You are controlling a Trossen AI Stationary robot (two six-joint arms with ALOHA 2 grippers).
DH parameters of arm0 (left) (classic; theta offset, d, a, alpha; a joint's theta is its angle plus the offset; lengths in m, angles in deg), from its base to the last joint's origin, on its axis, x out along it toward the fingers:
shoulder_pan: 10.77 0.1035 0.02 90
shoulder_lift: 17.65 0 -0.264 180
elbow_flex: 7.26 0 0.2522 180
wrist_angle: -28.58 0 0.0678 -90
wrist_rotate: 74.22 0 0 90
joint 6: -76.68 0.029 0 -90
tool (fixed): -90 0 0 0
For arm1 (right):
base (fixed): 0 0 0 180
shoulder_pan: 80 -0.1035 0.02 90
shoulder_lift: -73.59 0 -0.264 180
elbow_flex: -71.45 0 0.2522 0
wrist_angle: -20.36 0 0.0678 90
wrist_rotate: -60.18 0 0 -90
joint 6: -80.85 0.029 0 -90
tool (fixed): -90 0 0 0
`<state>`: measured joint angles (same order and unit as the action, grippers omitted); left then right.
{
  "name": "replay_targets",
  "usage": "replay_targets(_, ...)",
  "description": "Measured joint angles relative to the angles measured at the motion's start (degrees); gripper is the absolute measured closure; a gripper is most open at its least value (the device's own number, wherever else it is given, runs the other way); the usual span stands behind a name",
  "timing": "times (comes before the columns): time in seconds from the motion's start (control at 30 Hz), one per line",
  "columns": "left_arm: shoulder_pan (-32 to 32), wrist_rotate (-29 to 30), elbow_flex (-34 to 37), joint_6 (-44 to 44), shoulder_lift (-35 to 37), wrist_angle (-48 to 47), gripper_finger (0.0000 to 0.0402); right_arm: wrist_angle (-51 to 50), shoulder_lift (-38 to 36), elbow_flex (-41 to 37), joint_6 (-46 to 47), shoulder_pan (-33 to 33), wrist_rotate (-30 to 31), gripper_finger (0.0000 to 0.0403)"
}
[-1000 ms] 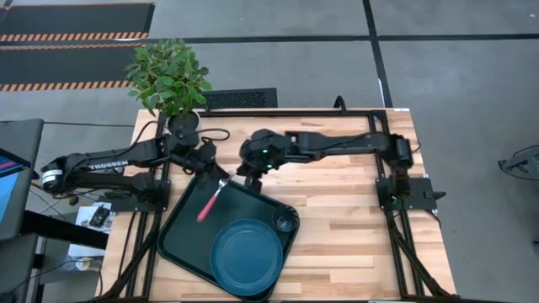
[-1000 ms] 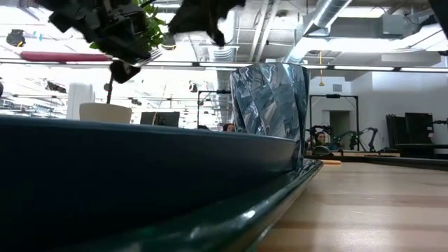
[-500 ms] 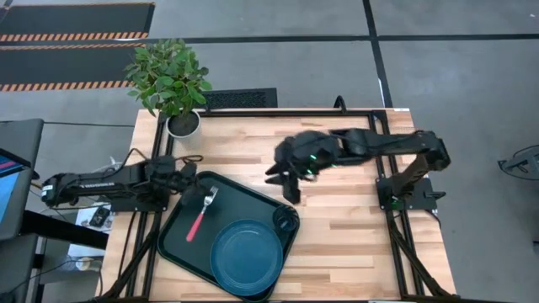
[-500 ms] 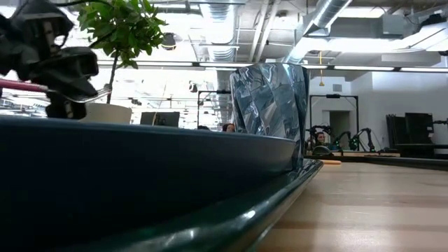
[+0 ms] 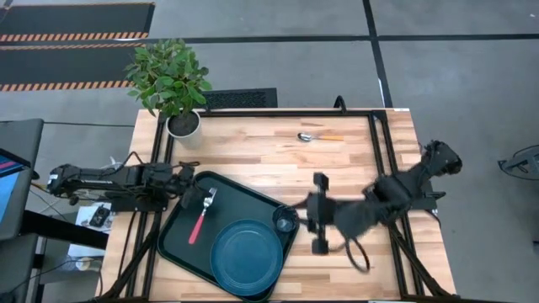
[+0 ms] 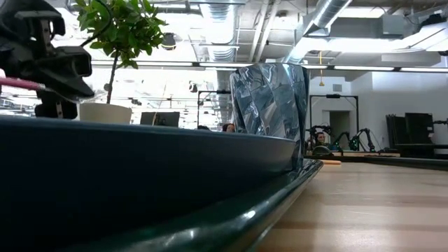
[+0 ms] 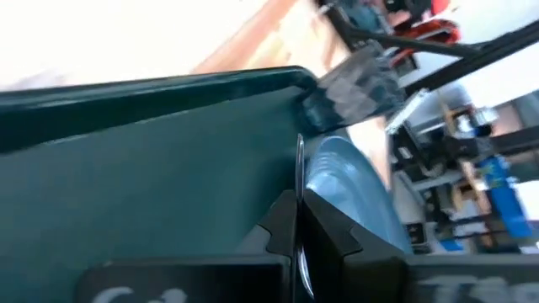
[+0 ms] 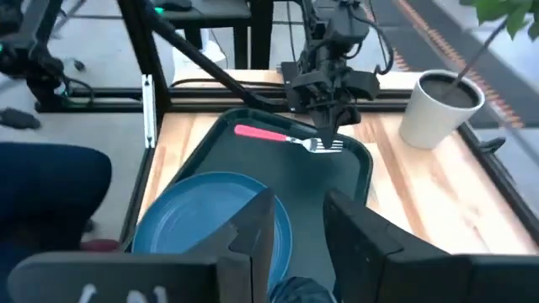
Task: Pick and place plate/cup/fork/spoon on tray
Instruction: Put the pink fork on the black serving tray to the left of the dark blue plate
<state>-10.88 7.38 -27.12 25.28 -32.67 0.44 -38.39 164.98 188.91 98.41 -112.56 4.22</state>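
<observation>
A leafy green plant (image 5: 171, 74) stands in a white pot (image 5: 183, 124) at the wooden table's (image 5: 354, 160) far-left corner.

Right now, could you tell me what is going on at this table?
The robot is loading a tray. The plate and cup already lie on it. The spoon waits on the table's far side. The left gripper holds the fork above the tray; the right gripper, jaws open, hovers near the cup.

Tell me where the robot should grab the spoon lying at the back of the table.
Probably the spoon's orange handle, from straight above, fingers straddling it across its width. It lies flat on bare wood, bowl toward the plant pot, with nothing beside it.
</observation>
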Motion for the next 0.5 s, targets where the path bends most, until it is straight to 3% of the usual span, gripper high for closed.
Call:
replay_targets(0.23, -7.38, 6.44, -0.01, -1.50, -4.00, -0.07, 0.0401, -0.56, 2.80, -0.04, 1.23, -5.60, 8.89, 0.0276)
replay_targets(0.5, -16.49, 16.17, 0.01, -3.68, -11.99, 2.20, 0.0401, -2.98, 3.56, -0.04, 9.23, -7.86, 11.83, 0.0276)
